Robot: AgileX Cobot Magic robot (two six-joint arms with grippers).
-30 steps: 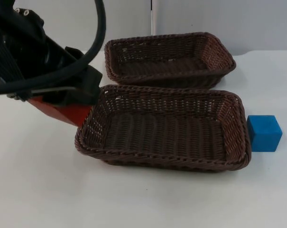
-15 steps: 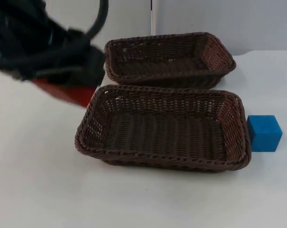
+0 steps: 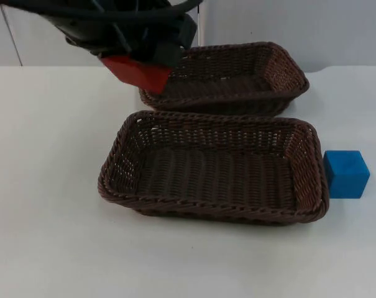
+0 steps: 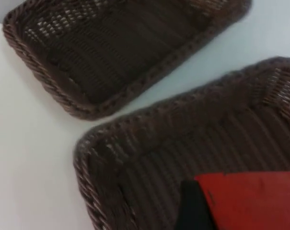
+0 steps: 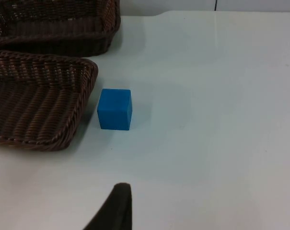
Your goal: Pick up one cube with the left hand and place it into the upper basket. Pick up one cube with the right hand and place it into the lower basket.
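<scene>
My left gripper (image 3: pixel 141 62) is shut on a red cube (image 3: pixel 138 73) and hangs in the air over the left corner of the upper wicker basket (image 3: pixel 287 68). The left wrist view looks past the red cube (image 4: pixel 252 201) and a black fingertip (image 4: pixel 192 208) onto both baskets. The lower basket (image 3: pixel 313 161) lies nearer the table's front and has nothing in it. A blue cube (image 3: pixel 346 174) stands on the table just right of the lower basket. My right gripper (image 5: pixel 115 211) waits over bare table, a short way from the blue cube (image 5: pixel 114 109).
The two brown baskets lie close together, one behind the other, and the upper one (image 4: pixel 87 43) also holds nothing. White table spreads to the left and front of the lower basket. The grey partition wall (image 3: pixel 287 25) stands right behind the upper basket.
My left arm has lifted the red cube from beside the lower basket's left side and carried it back and to the right, up to the upper basket's left corner.
</scene>
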